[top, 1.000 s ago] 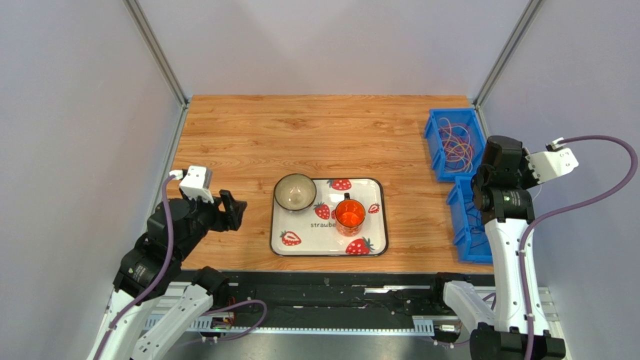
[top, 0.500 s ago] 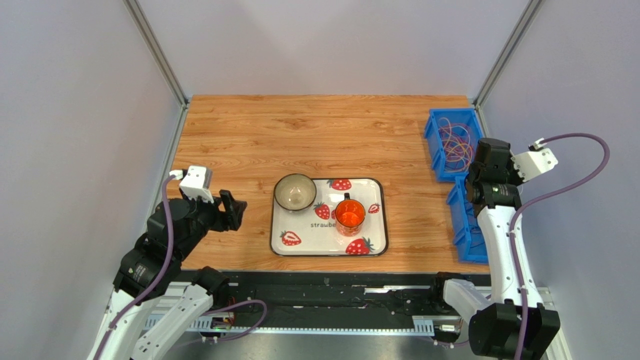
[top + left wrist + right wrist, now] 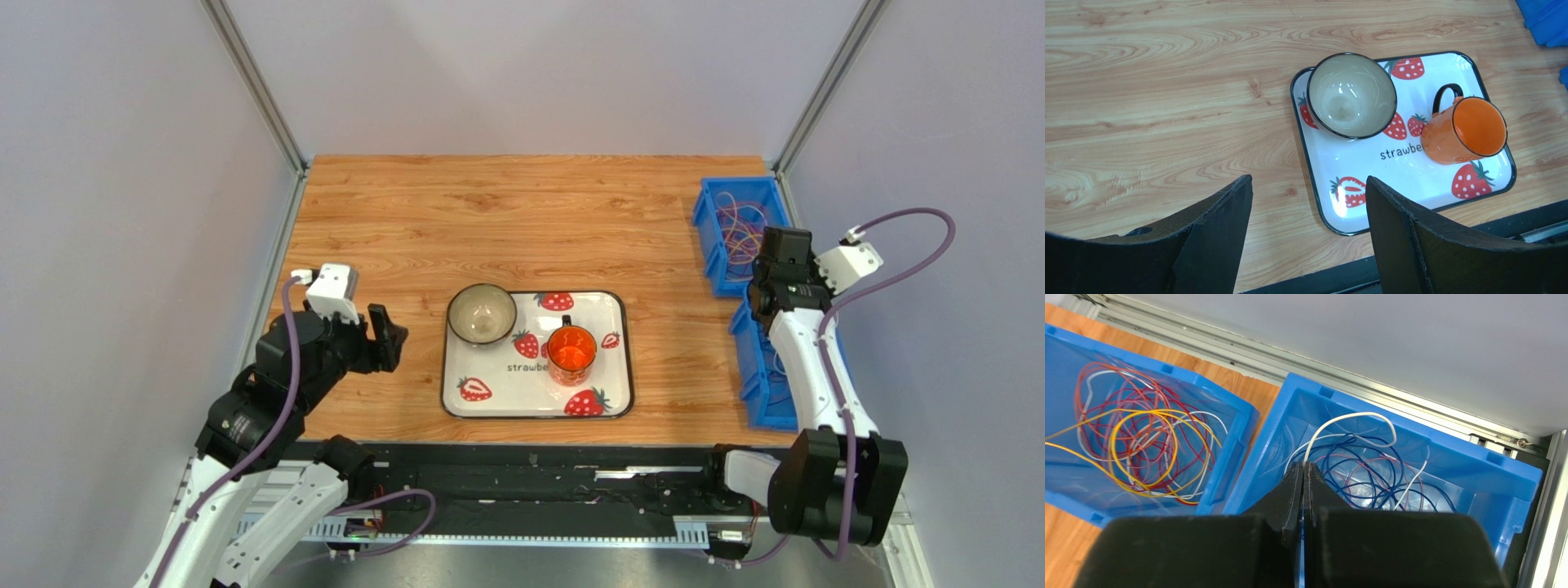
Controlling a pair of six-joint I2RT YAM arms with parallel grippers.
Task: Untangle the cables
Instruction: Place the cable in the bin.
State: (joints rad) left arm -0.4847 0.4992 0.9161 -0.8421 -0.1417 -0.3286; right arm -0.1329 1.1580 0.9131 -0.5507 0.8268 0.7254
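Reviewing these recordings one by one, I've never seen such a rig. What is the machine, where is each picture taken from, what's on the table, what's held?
Two robot arms stand at the near edge of a wooden table, each with a two-finger gripper. One picture looks down from above; two come from wrist cameras. A white strawberry-print tray carries a beige bowl and an orange mug. One blue plastic bin holds red, yellow and white wire loops, another blue bin holds blue and white wire loops. The left gripper is open, empty. The right gripper is shut at the second bin; a white wire meets its tips, but a grip is uncertain.
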